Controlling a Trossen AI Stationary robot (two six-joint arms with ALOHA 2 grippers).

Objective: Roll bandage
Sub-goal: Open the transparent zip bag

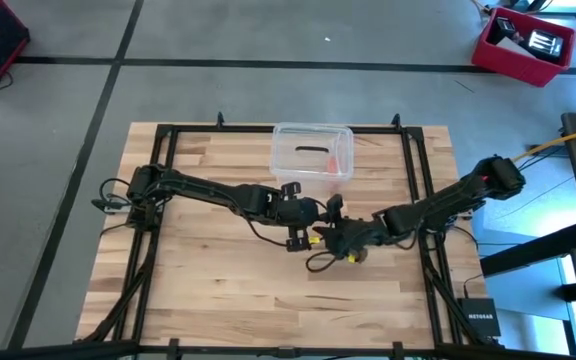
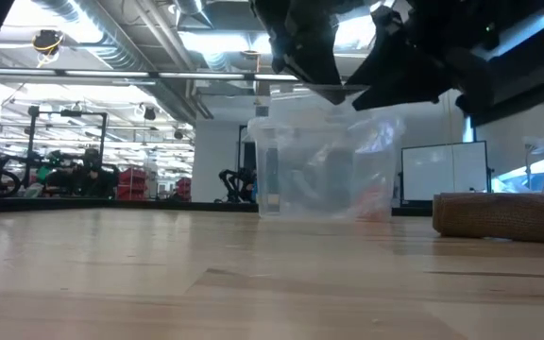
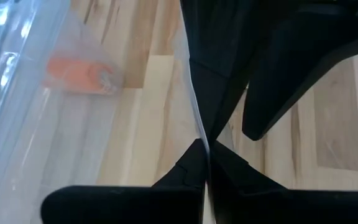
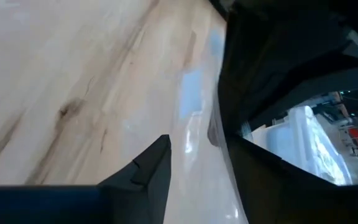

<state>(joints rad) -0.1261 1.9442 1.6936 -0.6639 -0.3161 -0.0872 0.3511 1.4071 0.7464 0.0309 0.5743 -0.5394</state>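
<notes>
From above, we are meeting both grippers mid-table, the rolled bandage lying just beside the right gripper; only "NETGEAR" is legible, on a box at the table's edge. From table level, the roll is resting below both arms, untouched. In the left wrist view, our left gripper is pinching a clear plastic sheet. In the right wrist view, the fingers are standing apart around that sheet; bagging the roll likely comes next.
</notes>
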